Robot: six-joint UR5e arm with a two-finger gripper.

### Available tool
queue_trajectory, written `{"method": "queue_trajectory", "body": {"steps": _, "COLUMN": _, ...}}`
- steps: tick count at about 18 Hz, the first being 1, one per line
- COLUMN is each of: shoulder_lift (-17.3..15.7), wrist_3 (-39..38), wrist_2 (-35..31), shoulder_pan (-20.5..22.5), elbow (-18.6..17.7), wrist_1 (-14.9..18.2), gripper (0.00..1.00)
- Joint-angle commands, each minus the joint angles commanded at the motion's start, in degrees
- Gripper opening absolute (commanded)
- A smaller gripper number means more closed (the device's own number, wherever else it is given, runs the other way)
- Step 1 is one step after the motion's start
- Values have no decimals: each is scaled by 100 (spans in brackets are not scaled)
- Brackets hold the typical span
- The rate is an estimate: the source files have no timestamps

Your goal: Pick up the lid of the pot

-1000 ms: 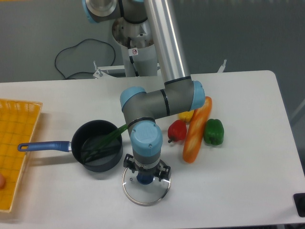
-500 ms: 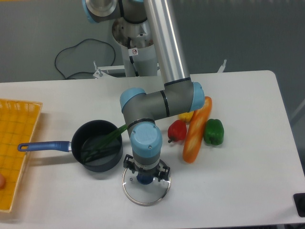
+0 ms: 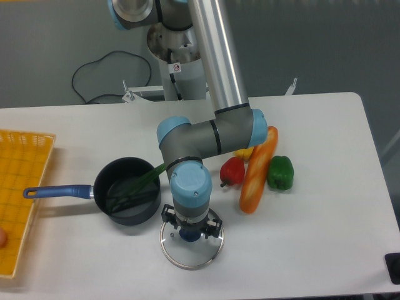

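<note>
The gripper (image 3: 192, 220) is above the pot lid (image 3: 189, 255), its fingers parted wide over the dark blue knob (image 3: 190, 234); contact cannot be confirmed. The lid lies flat on the table (image 3: 325, 240) below it. Beside the gripper, on the view's left, sits a black pan (image 3: 133, 215) with a blue handle (image 3: 60, 192). Opposite, a green pepper (image 3: 280, 173) lies farther from the gripper than a red vegetable (image 3: 232, 170).

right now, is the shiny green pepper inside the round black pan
No, the green pepper lies on the white table, outside the black pan.
</note>
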State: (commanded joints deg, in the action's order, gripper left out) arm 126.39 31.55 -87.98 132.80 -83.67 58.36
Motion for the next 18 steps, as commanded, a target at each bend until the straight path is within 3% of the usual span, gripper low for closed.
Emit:
{"method": "queue_trajectory", "body": {"steps": 10, "shoulder_lift": -9, "wrist_3": 53, "wrist_2": -9, "shoulder_pan": 0, "elbow": -18, "wrist_1": 0, "gripper": 75}}
{"method": "queue_trajectory", "body": {"steps": 18, "shoulder_lift": -18, "wrist_3": 62, "wrist_2": -9, "shoulder_pan": 0, "elbow": -26, "wrist_1": 0, "gripper": 74}}
